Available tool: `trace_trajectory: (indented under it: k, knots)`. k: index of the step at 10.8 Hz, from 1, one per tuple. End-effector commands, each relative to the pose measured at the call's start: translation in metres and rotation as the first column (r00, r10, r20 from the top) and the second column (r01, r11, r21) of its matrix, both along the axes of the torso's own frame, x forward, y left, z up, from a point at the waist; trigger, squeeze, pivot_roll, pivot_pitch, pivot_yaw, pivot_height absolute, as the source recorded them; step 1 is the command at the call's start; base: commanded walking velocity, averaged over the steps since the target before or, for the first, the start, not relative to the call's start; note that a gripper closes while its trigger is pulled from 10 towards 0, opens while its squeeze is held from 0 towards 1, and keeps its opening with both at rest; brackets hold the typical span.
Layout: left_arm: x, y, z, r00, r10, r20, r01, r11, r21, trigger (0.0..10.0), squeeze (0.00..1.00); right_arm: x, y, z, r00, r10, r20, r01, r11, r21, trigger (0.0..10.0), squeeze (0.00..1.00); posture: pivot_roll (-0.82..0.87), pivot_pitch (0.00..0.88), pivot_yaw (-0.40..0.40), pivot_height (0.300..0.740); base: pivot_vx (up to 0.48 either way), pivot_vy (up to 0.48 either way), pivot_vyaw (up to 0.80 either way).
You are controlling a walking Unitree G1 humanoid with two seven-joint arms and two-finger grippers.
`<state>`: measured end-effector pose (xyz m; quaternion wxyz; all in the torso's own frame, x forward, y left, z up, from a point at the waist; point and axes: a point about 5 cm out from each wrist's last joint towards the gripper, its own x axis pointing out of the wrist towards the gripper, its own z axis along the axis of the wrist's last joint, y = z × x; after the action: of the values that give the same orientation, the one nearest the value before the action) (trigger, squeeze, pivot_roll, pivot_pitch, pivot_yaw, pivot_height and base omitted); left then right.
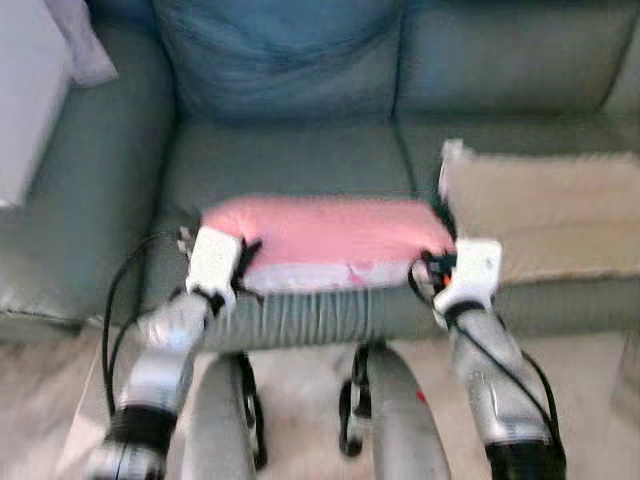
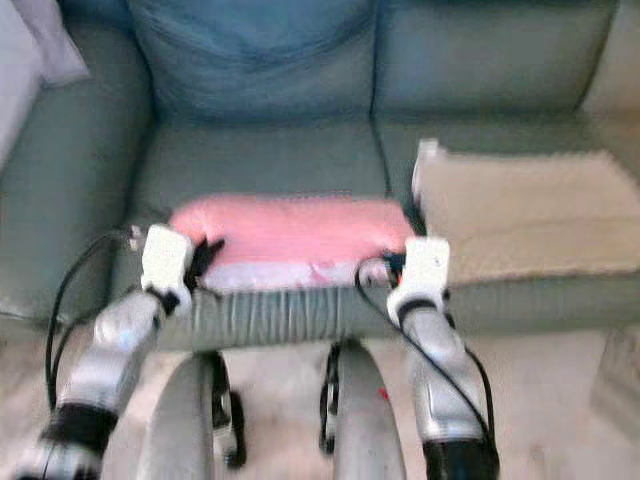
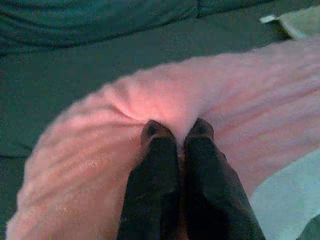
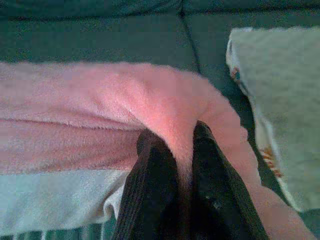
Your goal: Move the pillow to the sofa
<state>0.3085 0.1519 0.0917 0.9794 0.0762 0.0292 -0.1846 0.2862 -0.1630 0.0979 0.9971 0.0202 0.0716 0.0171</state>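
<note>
- Left eye view showed the pink pillow (image 1: 330, 240) at the front edge of the green sofa (image 1: 290, 160) seat, held by both grippers.
- The pillow looked as if it was still held up at the seat's front edge, so the carrying part of the job was not done yet.
- What was left, as far as I could judge, was to move the pillow further back onto the seat, set it down, let go and pull both arms back.
- The left gripper (image 3: 177, 131) was at the pillow's left end. Its two black fingers (image 3: 155, 137) were pressed close together, with a pinch of pink fluff squeezed between them.
- The right gripper (image 4: 177, 134) was at the pillow's right end. Its fingers (image 4: 205, 137) were also close together, clamped on a fold of the pink cover.
- A white strip ran along the pillow's near side, facing the robot.
- A tan blanket (image 1: 545, 215) lay on the next seat, just beside the pillow's right end. I could not tell if the two touched.
- A big blue cushion (image 1: 280, 55) leaned on the sofa back, behind the pillow and apart from it.
- Both eye views were a bit blurry, so small things were hard to make out.
</note>
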Motion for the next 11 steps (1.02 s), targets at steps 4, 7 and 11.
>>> trace_trajectory:
  k: [4, 7, 11]
  knots:
    - [0.024, 0.027, -0.003, 0.988, 0.154, 0.03, -0.156, 0.984, 0.08, 10.0, 0.0, 0.026, -0.01, -0.003, 0.997, -0.009, -0.082, 0.006, 0.999, -0.031, 10.0, 0.0, -0.07, 0.52, -0.034, 0.638, 0.0, 0.0, 0.0]
    - [0.042, 0.042, 0.007, 0.96, 0.265, 0.087, -0.277, 0.944, 0.18, 10.0, 0.0, 0.055, -0.014, 0.011, 0.998, 0.055, -0.042, -0.059, 0.99, -0.127, 10.0, 0.0, -0.08, 0.529, -0.034, 0.638, 0.0, 0.0, 0.0]
    - [0.049, 0.07, 0.018, 0.927, 0.349, 0.139, -0.374, 0.892, 0.253, 10.0, 0.0, 0.066, -0.003, 0.015, 0.993, 0.115, -0.024, -0.117, 0.986, -0.116, 10.0, 0.0, -0.08, 0.523, -0.042, 0.638, 0.0, 0.0, 0.0]
